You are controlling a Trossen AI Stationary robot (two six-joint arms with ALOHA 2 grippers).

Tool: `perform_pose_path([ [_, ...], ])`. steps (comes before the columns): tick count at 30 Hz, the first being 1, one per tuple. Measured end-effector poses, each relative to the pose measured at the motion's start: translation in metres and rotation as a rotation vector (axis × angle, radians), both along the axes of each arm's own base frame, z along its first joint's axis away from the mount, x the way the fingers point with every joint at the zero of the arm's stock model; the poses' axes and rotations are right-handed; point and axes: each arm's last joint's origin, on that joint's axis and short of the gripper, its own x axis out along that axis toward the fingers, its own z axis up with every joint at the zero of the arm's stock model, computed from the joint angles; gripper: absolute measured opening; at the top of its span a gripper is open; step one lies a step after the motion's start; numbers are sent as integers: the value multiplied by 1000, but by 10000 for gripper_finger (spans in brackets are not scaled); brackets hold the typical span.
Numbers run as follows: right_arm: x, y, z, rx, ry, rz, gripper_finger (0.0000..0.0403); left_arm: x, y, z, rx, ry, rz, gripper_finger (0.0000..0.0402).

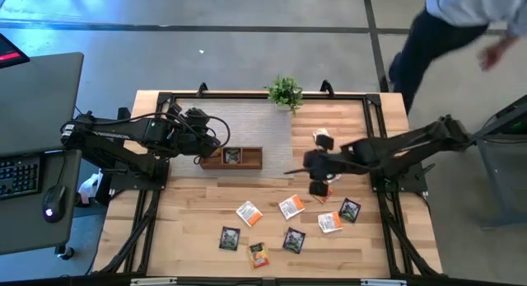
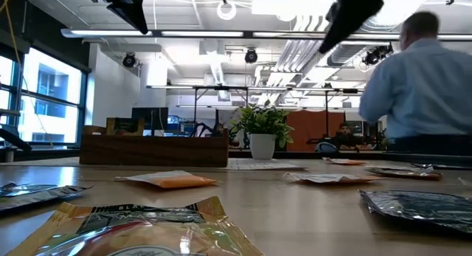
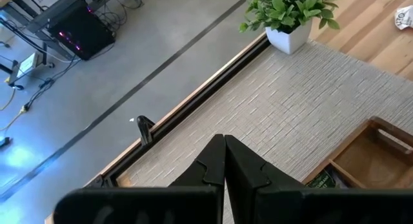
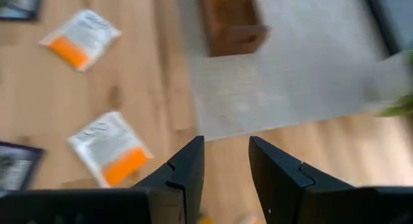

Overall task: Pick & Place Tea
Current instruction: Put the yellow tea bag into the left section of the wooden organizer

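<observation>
Several flat tea sachets lie loose on the near half of the wooden table, among them orange-and-white ones (image 1: 249, 212) (image 1: 291, 207) (image 4: 108, 148) and dark ones (image 1: 230, 237) (image 1: 294, 239). One dark sachet (image 1: 233, 156) lies inside the brown wooden tray (image 1: 251, 159), which rests on the grey mat (image 1: 247, 125). My right gripper (image 4: 226, 143) hangs open above the table's middle, to the right of the tray (image 4: 232, 20), with nothing between its fingers. My left gripper (image 3: 224, 146) is shut and held up over the mat beside the tray's left end.
A potted plant (image 1: 285, 92) stands at the mat's far edge. A white scrap (image 1: 323, 140) lies near my right arm. A person (image 1: 461, 22) moves beyond the table's far right corner. A desk with a keyboard (image 1: 20, 175) stands to the left.
</observation>
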Motion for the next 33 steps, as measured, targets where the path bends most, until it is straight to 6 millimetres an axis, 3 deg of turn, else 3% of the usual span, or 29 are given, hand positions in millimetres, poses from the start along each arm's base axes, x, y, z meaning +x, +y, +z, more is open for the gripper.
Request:
perform_pose_path([
  [3, -16, 9, -15, 68, -78, 36, 119, 0, 0, 0, 6, -10, 9, 0],
  [6, -30, 11, -17, 77, -129, 66, 119, 0, 0, 0, 2, -30, 22, 0],
  [11, -48, 1, -39, -10, -54, 40, 120, 0, 0, 0, -12, -64, 45, 0],
  [19, -66, -37, -74, -14, 198, -104, 146, 3, 0, 2, -21, -109, 50, 0],
  [27, -89, -80, -79, 110, 419, -362, 163, 4, 0, 2, -27, -116, 48, 0],
  [33, -101, -101, -81, 168, 473, -573, 163, 4, 0, 2, -27, -115, 47, 0],
])
